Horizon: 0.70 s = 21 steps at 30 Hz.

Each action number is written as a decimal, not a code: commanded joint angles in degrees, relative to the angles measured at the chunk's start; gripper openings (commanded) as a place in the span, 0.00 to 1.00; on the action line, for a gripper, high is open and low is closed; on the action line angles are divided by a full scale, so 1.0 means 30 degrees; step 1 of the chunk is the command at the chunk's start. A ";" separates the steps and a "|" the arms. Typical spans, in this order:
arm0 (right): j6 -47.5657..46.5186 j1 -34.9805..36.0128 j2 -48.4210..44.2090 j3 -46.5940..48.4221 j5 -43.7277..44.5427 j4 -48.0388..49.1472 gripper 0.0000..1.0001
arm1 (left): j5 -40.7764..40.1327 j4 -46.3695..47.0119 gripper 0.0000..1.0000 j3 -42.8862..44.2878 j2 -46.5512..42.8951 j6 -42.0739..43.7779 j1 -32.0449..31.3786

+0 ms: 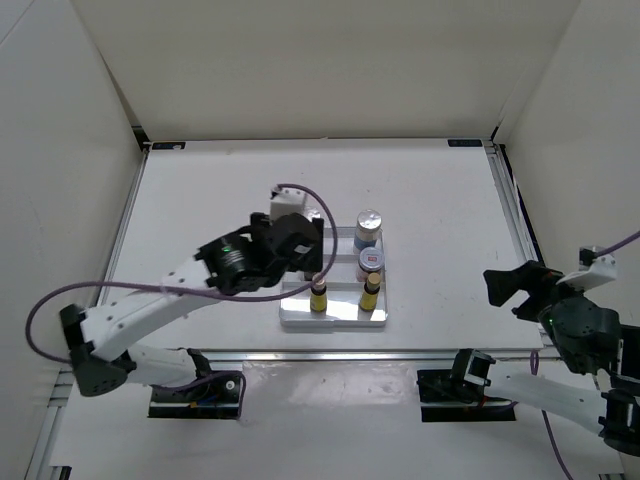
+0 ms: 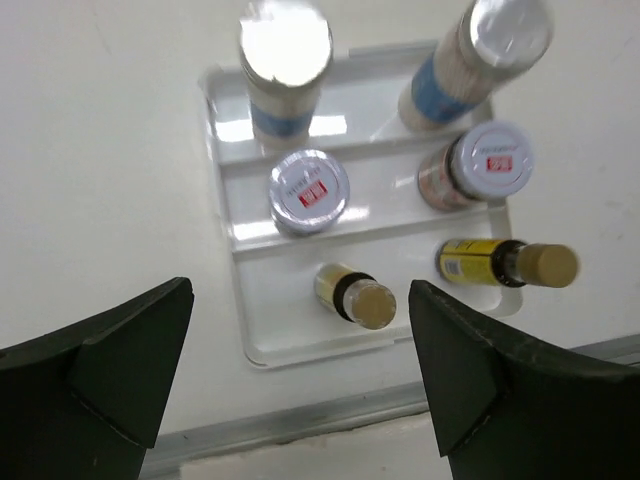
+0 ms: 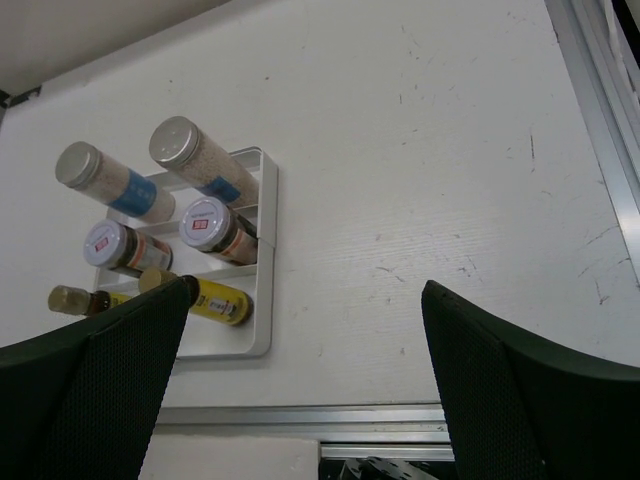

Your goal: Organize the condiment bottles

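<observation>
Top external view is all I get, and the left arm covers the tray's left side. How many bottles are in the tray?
Observer: Six; the left wrist view shows the tray holding two per row.
Operator: What is under the arm?
Observer: A blue-labelled jar in the far row, a red-labelled jar in the middle row.
Operator: Is that arm holding anything?
Observer: No, the left hand is open, nothing between its fingers.

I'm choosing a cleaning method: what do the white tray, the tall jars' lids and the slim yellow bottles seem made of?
White tray: probably glossy moulded plastic, given its soft highlights and rounded rim. Tall jar lid: metal or metallised plastic; the mirror-like glare leaves that open. Slim yellow bottle: glass or plastic, hidden under a yellow label.
</observation>
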 commanded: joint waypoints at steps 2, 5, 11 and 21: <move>-0.0106 0.0204 0.2132 0.0074 0.0408 -0.2346 1.00 | -0.3340 -0.2121 1.00 0.1763 -0.4336 0.3248 0.1007; -0.0106 0.0204 0.3070 0.0074 0.0408 -0.2170 1.00 | -0.4778 -0.3294 1.00 0.1533 -0.5835 0.3954 0.2295; -0.1392 0.0204 0.3865 -0.0102 -0.0031 -0.1179 1.00 | -0.5600 -0.4207 1.00 -0.1657 -0.8563 0.3871 0.4434; -0.6519 0.0204 0.4560 -0.0514 -0.3777 0.2105 1.00 | -0.4257 -0.3006 1.00 -0.4534 -0.8012 0.2986 0.6691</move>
